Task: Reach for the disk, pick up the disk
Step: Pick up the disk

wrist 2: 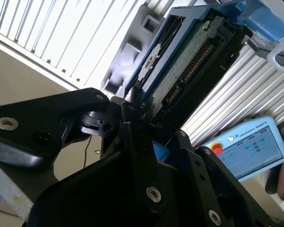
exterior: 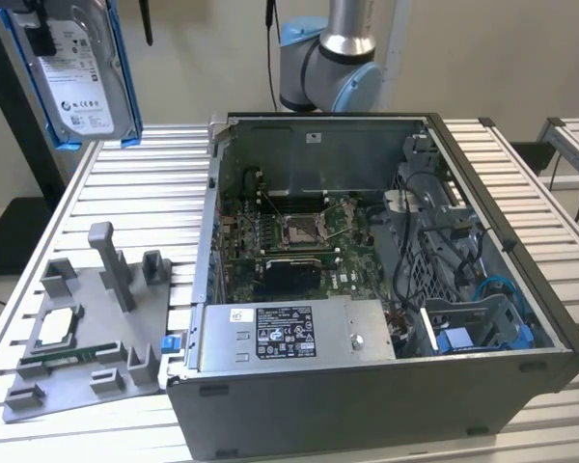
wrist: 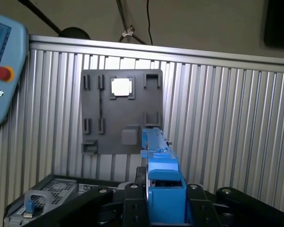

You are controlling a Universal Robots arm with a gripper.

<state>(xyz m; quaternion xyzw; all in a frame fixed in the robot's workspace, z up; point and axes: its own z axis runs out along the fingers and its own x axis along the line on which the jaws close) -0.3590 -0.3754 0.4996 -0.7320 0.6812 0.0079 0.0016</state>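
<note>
Silver-grey rectangular disk (exterior: pixel 82 82) w/ white label in bright blue plastic frame, clamped in black gripper (wrist: pixel 164 191), aloft over grey plastic fixture tray (exterior: pixel 77 338), open PC case (exterior: pixel 367 410) nearby

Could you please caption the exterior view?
The disk hangs aloft above the slatted table, beside the open computer case.

- White printed label on disk (exterior: pixel 77 92), wording too small to read.
- Black-and-white label on power supply (exterior: pixel 367 338), small symbols, unreadable.
- Dark lettering along teach pendant (wrist 2: pixel 248 149) rim.
</note>
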